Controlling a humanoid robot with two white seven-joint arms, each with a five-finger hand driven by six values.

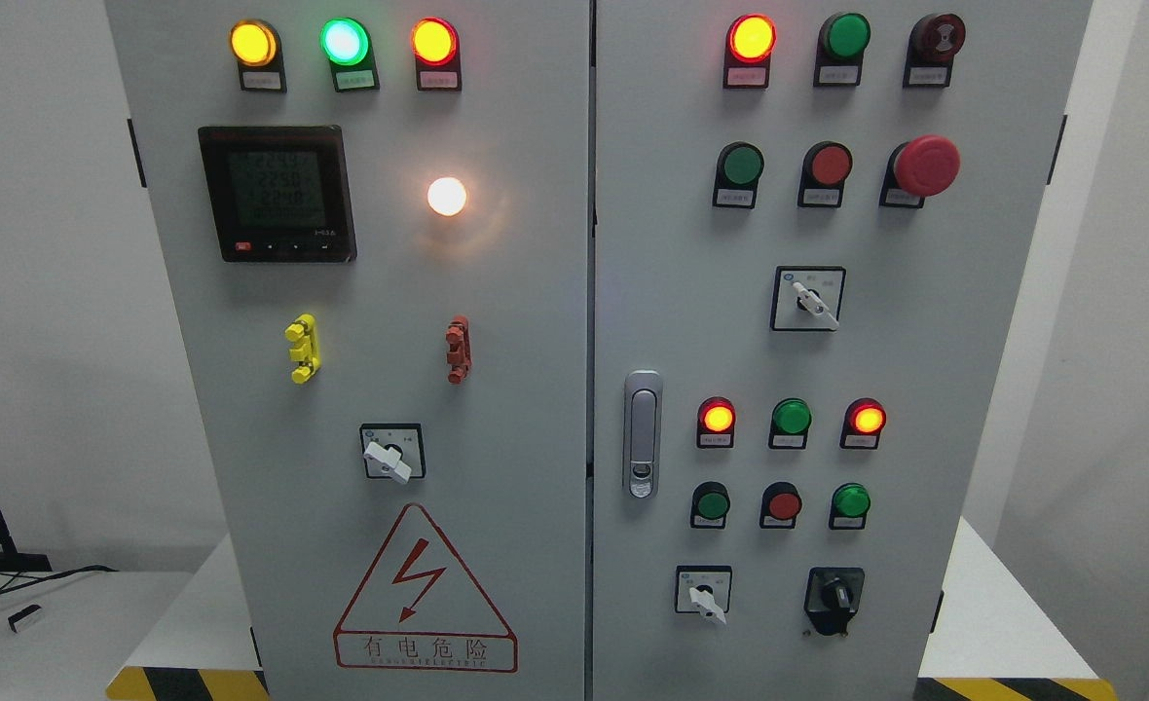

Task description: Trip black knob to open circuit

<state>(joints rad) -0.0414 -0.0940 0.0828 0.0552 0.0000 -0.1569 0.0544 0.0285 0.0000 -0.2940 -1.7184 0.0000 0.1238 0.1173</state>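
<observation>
Neither hand shows, so finger state can't be told. Black knob (835,594) (apparently upright) sits unobstructed beside a white selector (706,596), below a green button (850,501).

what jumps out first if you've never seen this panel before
Probably the glowing white lamp mid left door, and the lit yellow, green and red lights in a row above it. Next, the big red mushroom button upper right and the red lightning warning triangle at bottom left.

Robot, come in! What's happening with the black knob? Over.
Both hands out of view. Black knob untouched, low on the right door. Nothing blocking it.
</observation>
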